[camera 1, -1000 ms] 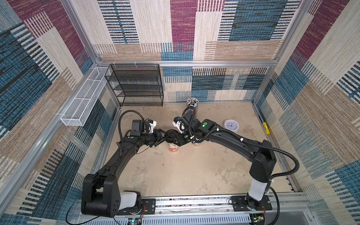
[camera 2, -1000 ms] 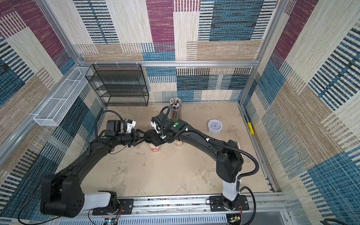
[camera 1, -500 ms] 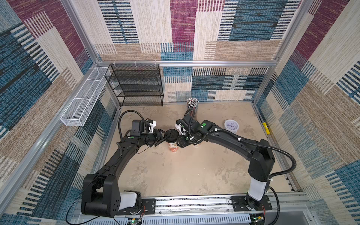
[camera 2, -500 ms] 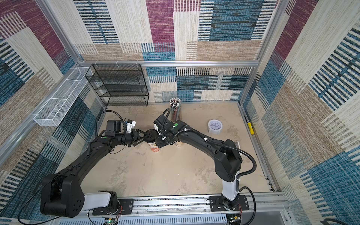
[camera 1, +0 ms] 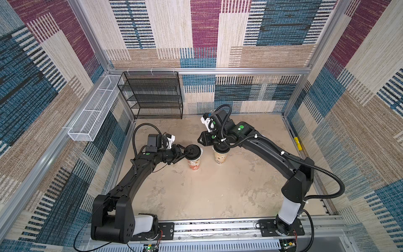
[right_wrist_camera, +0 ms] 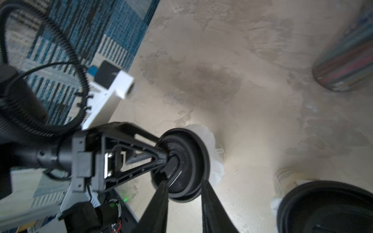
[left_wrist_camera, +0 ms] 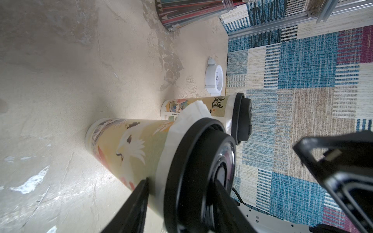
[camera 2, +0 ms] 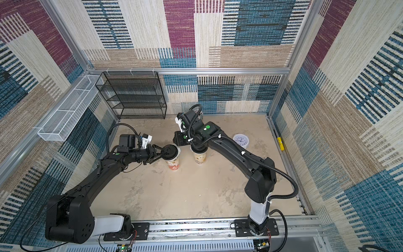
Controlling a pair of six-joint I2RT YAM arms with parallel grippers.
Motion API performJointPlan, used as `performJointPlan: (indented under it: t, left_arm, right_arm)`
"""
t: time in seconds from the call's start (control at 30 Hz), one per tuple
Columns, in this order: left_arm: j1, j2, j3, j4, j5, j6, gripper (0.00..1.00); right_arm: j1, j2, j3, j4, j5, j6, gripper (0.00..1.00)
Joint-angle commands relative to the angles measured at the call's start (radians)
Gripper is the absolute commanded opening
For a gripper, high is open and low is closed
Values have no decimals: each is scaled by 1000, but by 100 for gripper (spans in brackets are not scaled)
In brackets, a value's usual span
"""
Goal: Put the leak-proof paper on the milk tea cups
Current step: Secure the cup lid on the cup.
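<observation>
R arm (camera 1: 272, 152) has lifted away from red-orange cup (camera 1: 194, 163), mid-frame in both top views. L wrist: L fingers (left_wrist_camera: 138, 201) part-open around black lid (left_wrist_camera: 187, 153) rim, paper (left_wrist_camera: 191, 113) trapped underneath. R wrist: R fingers (right_wrist_camera: 158, 201) part-open, empty. Risk: L tug tips cup, drags paper.

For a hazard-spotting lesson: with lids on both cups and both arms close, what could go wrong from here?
1. The left gripper is part-open around the black lid on the red-orange cup; pulling back could tip this tall cup.
2. The leak-proof paper bunches out on one side under that lid, so it may seal unevenly.
</observation>
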Motion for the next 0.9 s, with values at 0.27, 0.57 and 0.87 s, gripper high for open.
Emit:
performJointPlan:
  t: [0.27,0.57,0.87]
  left_arm:
    - [2,19,-17,-292,-257,21,51]
    - [2,20,-11,-293,-256,20,51]
    - [2,24,-6,-293,-258,18,50]
  right_arm:
    - [-25,125,68,2,-41,160,31]
    - [-28,136,38,7,-106,139,29]
    - [-28,133,-6,7,-125,121,27]
